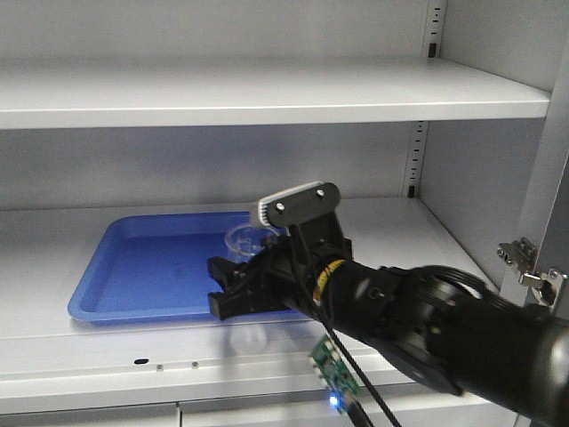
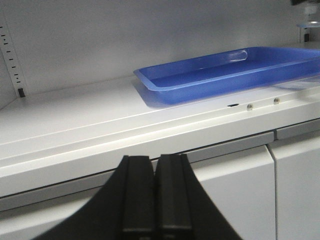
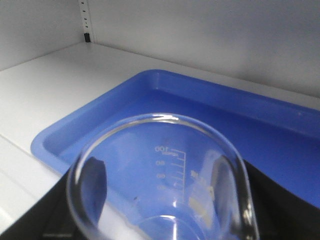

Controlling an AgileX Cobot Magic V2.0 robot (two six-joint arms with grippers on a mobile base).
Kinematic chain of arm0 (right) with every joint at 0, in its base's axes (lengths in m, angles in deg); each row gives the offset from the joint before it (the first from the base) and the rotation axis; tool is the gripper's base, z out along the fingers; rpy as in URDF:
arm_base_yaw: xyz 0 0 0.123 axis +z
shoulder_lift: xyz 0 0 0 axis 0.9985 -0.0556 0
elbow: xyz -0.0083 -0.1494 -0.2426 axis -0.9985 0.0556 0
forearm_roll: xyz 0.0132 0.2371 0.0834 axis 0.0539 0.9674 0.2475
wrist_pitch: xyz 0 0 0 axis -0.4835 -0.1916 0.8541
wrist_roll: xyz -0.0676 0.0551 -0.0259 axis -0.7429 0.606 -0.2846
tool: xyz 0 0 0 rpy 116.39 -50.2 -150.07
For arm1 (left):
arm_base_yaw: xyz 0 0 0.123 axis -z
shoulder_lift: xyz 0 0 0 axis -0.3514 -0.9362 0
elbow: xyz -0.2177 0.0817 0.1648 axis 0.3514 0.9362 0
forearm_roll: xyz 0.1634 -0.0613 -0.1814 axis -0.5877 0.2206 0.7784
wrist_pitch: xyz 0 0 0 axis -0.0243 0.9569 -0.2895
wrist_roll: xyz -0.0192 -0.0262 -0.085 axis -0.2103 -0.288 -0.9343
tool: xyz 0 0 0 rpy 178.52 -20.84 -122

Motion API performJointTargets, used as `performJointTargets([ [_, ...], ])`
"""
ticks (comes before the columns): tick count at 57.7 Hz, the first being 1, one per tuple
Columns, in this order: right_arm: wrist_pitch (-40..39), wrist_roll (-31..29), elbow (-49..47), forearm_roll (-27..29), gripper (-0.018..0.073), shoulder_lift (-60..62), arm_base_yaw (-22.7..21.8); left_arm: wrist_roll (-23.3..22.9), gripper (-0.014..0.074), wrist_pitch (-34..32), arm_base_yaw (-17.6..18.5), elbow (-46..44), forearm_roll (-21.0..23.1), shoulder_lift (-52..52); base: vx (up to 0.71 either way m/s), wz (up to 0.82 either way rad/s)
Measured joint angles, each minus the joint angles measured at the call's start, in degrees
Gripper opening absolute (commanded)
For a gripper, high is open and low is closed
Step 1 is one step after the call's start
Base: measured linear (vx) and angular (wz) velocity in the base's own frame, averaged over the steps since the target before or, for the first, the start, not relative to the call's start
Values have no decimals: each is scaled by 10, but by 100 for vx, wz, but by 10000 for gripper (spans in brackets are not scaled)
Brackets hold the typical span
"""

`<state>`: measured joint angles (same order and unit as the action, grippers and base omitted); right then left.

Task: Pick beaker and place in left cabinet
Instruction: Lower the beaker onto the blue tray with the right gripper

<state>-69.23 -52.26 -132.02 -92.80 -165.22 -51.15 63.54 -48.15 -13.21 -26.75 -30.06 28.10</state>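
Note:
The beaker [image 1: 242,240] is clear glass with white graduation marks and fills the bottom of the right wrist view [image 3: 165,175]. My right gripper [image 1: 238,286] is shut on the beaker, a black finger [image 3: 52,215] pressing each side of the glass. It holds the beaker over the near right part of a blue tray [image 1: 133,267] on the left cabinet's lower shelf [image 1: 89,351]. Whether the base touches the tray is hidden. My left gripper [image 2: 155,162] is shut on nothing, in front of the shelf's front edge [image 2: 75,145], left of the tray [image 2: 210,80].
An upper shelf [image 1: 267,93] spans the cabinet above the arm. Peg-hole strips [image 1: 412,156] run up the back corners. Silver door hinges [image 1: 533,267] stick out at the right. Closed lower doors [image 2: 295,190] sit below the shelf edge.

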Motion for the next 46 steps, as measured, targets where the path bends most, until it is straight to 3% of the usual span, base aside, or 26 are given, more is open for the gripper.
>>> performJointTargets([
  [26, 32, 0, -230, 0, 51, -213, 0, 0, 1, 0, 0, 0, 0, 0, 0, 0],
  [36, 47, 0, -264, 0, 72, -249, 0, 0, 1, 0, 0, 0, 0, 0, 0, 0],
  [46, 76, 0, -265, 1, 160, -256, 0, 0, 1, 0, 0, 0, 0, 0, 0, 0],
])
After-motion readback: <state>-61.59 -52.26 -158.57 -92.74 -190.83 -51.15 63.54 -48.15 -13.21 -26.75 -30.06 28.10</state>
